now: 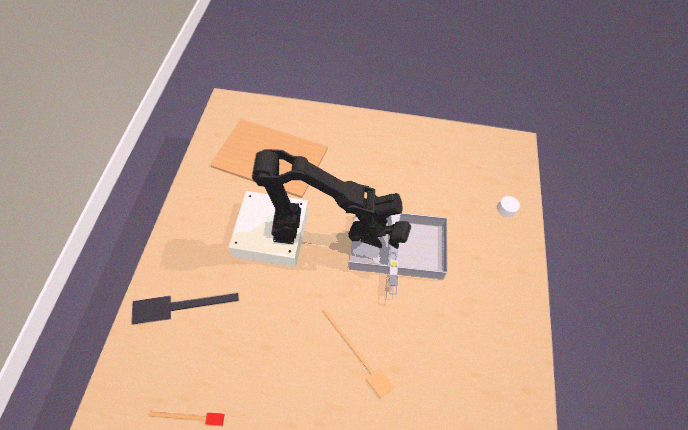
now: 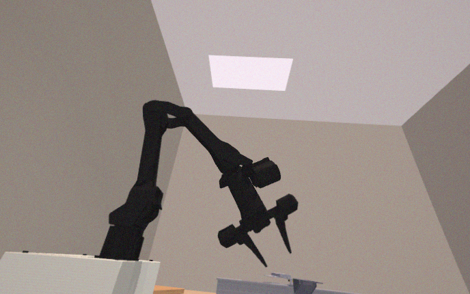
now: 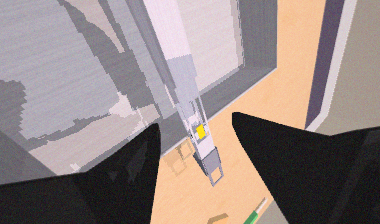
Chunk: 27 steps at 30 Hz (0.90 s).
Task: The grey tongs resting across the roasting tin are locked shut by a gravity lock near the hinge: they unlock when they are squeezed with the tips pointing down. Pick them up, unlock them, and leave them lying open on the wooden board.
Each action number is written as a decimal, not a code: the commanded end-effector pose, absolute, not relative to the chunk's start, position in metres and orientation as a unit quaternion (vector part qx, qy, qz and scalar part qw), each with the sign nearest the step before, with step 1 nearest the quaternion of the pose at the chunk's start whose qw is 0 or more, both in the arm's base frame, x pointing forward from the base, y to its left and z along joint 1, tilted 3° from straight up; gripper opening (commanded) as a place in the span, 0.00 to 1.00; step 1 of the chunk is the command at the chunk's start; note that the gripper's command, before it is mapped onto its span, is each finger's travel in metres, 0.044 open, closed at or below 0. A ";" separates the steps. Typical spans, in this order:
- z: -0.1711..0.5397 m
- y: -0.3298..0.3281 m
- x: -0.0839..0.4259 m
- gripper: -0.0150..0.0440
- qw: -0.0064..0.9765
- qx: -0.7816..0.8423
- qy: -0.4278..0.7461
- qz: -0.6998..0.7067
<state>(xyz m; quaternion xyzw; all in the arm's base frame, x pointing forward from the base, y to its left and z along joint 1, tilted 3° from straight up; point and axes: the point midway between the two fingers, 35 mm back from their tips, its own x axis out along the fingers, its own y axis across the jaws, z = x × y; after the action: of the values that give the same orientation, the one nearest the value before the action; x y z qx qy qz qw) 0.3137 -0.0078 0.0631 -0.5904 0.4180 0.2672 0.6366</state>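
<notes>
The grey tongs (image 1: 393, 273) (image 2: 304, 285) (image 3: 181, 72) lie closed across the roasting tin (image 1: 442, 245) (image 3: 260, 40). Their narrow end with the yellow mark (image 1: 393, 263) (image 3: 201, 132) and a small loop sticks out over the tin's near wall in the top view. The arm hides their other end there. My gripper (image 1: 388, 245) (image 2: 278, 259) (image 3: 196, 123) is open and empty, its fingers pointing down above the tongs. In the wrist view the tongs run between the two fingertips, touching neither. The wooden board (image 1: 245, 144) lies flat behind the arm's base.
The white base block (image 1: 261, 251) (image 2: 65, 277) stands left of the tin. A white cylinder (image 1: 508, 206) stands at the right. A black spatula (image 1: 151, 309), a wooden spatula (image 1: 380, 382) and a red-ended tool (image 1: 214, 419) lie towards the front.
</notes>
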 end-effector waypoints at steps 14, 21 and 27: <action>0.043 -0.011 0.329 0.69 0.639 -0.588 0.417 0.267; 0.033 -0.013 0.335 0.69 0.639 -0.588 0.417 0.267; 0.025 -0.014 0.340 0.69 0.639 -0.588 0.417 0.267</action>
<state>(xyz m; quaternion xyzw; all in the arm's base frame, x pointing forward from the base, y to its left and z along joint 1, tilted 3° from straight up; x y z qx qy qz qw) 0.3371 -0.0139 0.0289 -0.5879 0.4193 0.2652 0.6390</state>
